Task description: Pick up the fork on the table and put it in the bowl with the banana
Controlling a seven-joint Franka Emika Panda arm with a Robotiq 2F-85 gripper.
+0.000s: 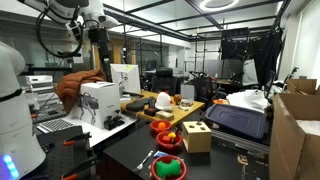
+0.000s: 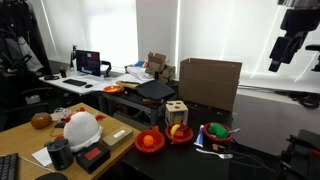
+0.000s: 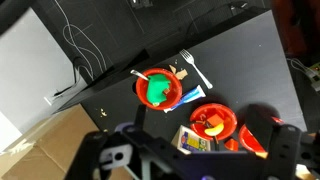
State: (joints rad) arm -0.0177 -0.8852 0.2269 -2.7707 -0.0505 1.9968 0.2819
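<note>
The fork (image 3: 195,68) lies flat on the black table (image 3: 240,60), just beyond a red bowl with green contents (image 3: 158,90). It also shows in both exterior views (image 1: 147,157) (image 2: 214,151). The bowl with the banana (image 3: 213,122) is small and red, holds yellow and orange pieces, and stands next to a wooden block box (image 3: 196,141). The bowl also shows in both exterior views (image 1: 170,140) (image 2: 180,132). My gripper (image 3: 197,120) is open and empty. It hangs high above the table in both exterior views (image 1: 97,35) (image 2: 288,45), far from the fork.
A third red bowl with a round orange object (image 2: 150,141) stands beside the banana bowl. A white and blue tube (image 3: 186,98) lies against the green-filled bowl. A large cardboard box (image 2: 209,83) and a dark case (image 1: 238,120) stand at the table's edges. A cluttered wooden desk (image 1: 160,105) lies further off.
</note>
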